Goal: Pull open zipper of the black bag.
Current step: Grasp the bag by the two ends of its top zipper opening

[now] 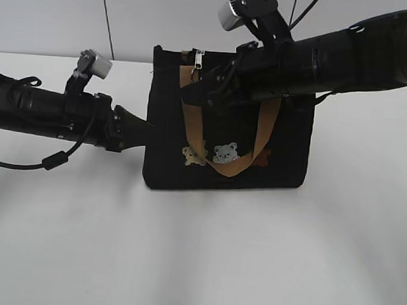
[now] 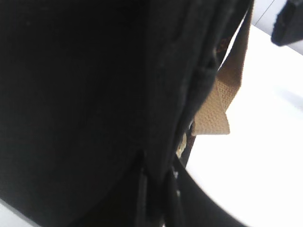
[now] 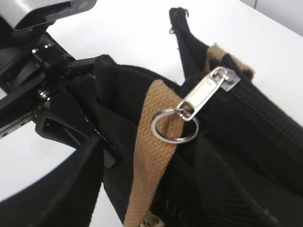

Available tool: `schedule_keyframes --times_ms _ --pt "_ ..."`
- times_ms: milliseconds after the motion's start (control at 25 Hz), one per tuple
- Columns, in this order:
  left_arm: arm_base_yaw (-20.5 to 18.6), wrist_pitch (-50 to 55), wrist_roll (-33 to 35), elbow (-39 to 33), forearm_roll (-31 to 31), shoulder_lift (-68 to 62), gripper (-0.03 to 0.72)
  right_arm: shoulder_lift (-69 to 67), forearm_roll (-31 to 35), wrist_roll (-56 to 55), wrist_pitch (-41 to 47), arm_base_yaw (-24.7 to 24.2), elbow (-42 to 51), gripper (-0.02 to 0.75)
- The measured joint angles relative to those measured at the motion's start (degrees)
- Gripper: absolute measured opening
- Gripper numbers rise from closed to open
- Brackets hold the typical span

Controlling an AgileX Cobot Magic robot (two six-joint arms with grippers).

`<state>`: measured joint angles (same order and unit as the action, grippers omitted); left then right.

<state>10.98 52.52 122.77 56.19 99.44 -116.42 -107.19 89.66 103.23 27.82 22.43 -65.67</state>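
- The right tool (image 1: 206,83) reached in from 3 o'clock in the exterior view and hovered at the bag's top edge, its jaws spread with nothing seen between them.
- In the right wrist view its two dark fingers (image 3: 71,184) filled the 6 to 8 o'clock part of the frame, with the strap passing between them and the zipper above.
- The zipper (image 3: 199,101) sat at 1 o'clock from those fingers, a silver pull tab with a round ring (image 3: 173,124) hanging off its lower end; the ring lay against the tan strap (image 3: 151,156).
- Whether the right tool touched the zipper could not be told; the tab looked free.
- In the exterior view the zipper (image 1: 197,59) stood at the bag's top, toward its 11 o'clock corner.
- The left tool (image 1: 137,129) came in from 9 o'clock and was pressed together against the bag's left side; from the pictures it looked to be pinching the fabric there.
- The left wrist view was mostly filled with black fabric, with a fold of tan strap (image 2: 215,111) at 3 o'clock.
- The bag (image 1: 258,170) stood upright on the white worktop (image 1: 197,263), near its middle, with small bear patches (image 1: 225,152) low on its front and the tan strap looping down across them.
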Motion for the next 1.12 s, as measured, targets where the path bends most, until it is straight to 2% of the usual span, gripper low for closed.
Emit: schedule_keyframes --times_ms 200,760,1120 --pt "0.0 0.0 0.0 0.0 0.3 0.0 0.034 -0.1 3.6 2.8 -0.4 0.0 0.0 0.47" --pt "0.0 -0.3 0.0 0.0 0.3 0.0 0.034 -1.7 5.8 3.8 0.3 0.0 -0.2 0.469" --pt "0.0 -0.4 0.0 0.0 0.3 0.0 0.034 -1.8 8.4 5.1 0.2 -0.1 -0.2 0.351"
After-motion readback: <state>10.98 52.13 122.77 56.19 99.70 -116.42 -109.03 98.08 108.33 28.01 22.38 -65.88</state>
